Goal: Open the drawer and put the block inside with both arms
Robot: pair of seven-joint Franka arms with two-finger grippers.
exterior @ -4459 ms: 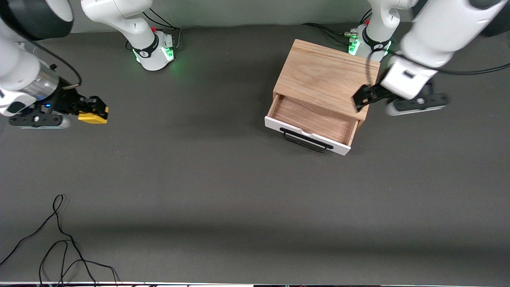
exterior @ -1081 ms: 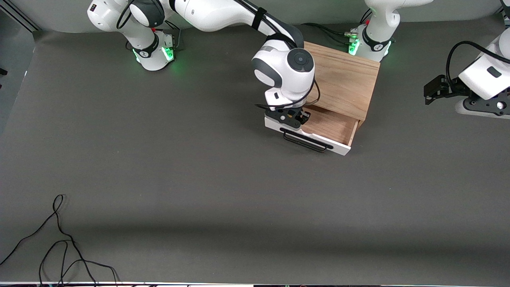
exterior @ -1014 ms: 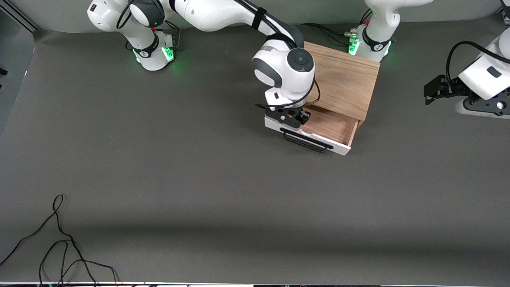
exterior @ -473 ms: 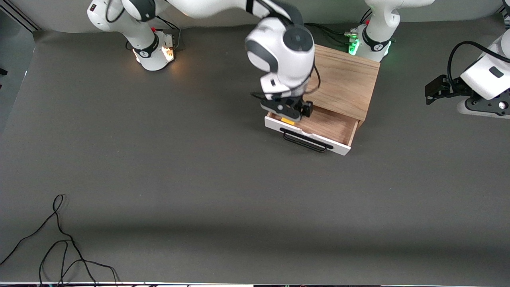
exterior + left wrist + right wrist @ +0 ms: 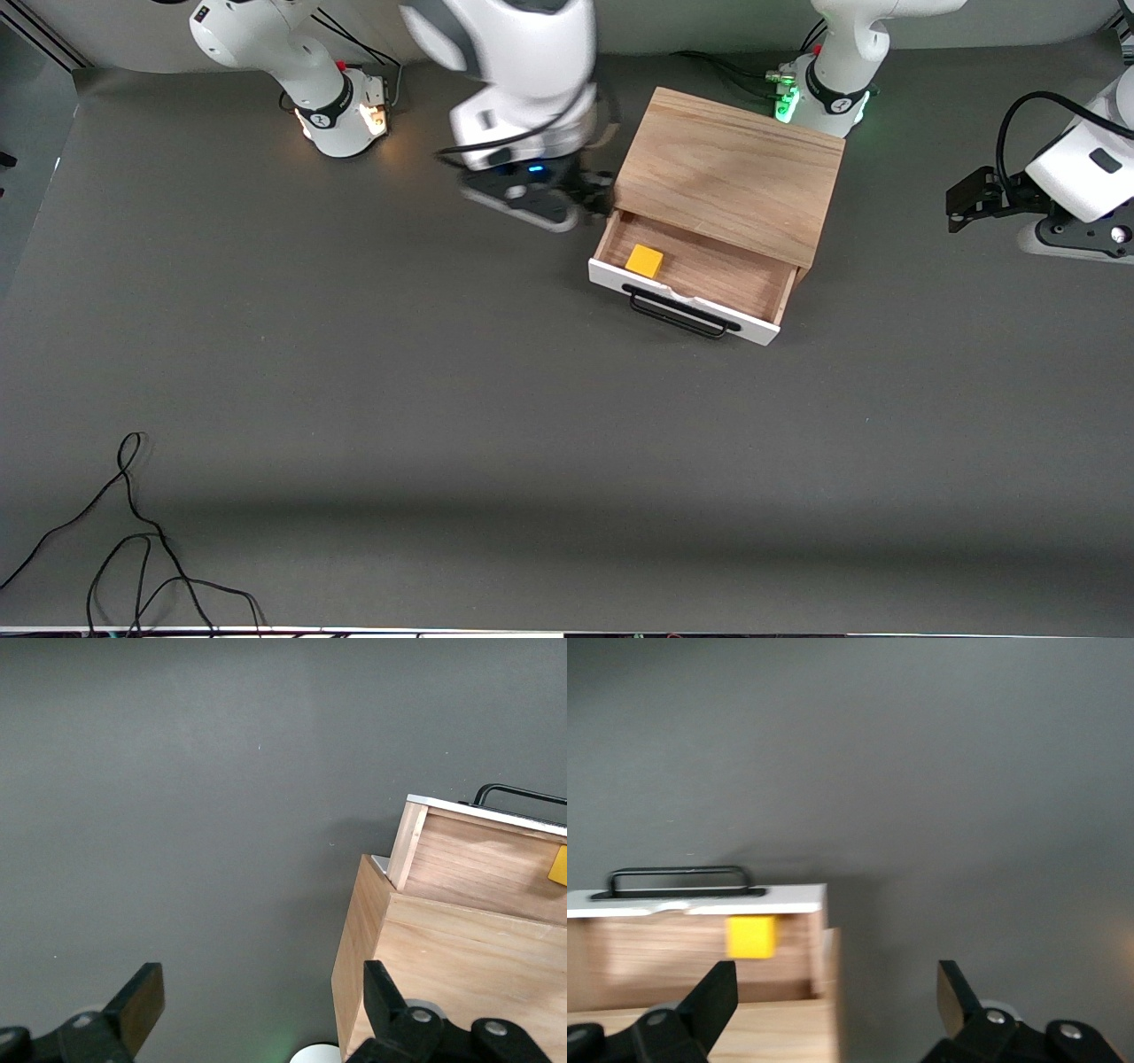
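Observation:
The drawer (image 5: 684, 282) stands pulled out of the oak box (image 5: 728, 174), its white front and black bar handle (image 5: 680, 313) facing the front camera. The yellow block (image 5: 644, 260) lies inside it, at the end toward the right arm; it also shows in the right wrist view (image 5: 751, 936) and at the edge of the left wrist view (image 5: 559, 866). My right gripper (image 5: 595, 197) is open and empty, up in the air beside the box's corner. My left gripper (image 5: 957, 197) is open and empty, waiting off the box's other end.
A loose black cable (image 5: 133, 540) lies on the grey table near the front camera, toward the right arm's end. The two arm bases (image 5: 341, 111) (image 5: 819, 93) stand along the table's back edge.
My right gripper let go of the block in the drawer, then rose and drew back toward its own base. The block now lies uncovered. The left arm has drawn back off the box toward its own side.

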